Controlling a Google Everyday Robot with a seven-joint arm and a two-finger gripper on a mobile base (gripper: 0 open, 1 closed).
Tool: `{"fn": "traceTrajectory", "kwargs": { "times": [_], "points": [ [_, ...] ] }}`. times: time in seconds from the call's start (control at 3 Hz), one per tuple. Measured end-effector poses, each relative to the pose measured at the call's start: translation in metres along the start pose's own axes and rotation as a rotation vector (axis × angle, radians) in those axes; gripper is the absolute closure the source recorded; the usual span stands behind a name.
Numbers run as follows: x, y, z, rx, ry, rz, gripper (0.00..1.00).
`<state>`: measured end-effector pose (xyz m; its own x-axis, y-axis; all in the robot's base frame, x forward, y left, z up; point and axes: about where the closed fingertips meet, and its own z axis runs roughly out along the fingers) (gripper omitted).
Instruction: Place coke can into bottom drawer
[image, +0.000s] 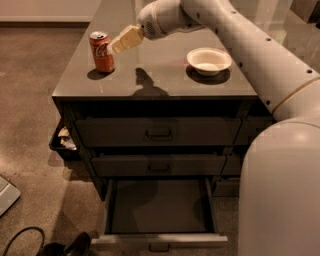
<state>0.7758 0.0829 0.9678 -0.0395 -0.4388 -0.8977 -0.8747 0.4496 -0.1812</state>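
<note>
The coke can (101, 51) stands upright on the left part of the grey cabinet top (160, 80). My gripper (119, 44) reaches in from the upper right, its cream fingertips just right of the can's upper half, close to it. The bottom drawer (159, 210) of the left column is pulled open toward the front, its dark interior bare. The two drawers above it are shut.
A white bowl (209, 60) sits on the right part of the top. My white arm (260, 65) crosses the right side and hides the right-column drawers. A dark bin (62, 142) stands left of the cabinet. A black cable (22, 240) lies on the floor at lower left.
</note>
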Motion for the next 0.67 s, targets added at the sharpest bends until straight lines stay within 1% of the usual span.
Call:
{"fn": "traceTrajectory", "kwargs": {
  "times": [0.33, 0.67],
  "points": [
    [0.0, 0.0002, 0.0003, -0.001, 0.0, 0.0, 0.0],
    [0.0034, 0.0011, 0.0103, -0.019, -0.015, 0.009, 0.0]
  ]
}}
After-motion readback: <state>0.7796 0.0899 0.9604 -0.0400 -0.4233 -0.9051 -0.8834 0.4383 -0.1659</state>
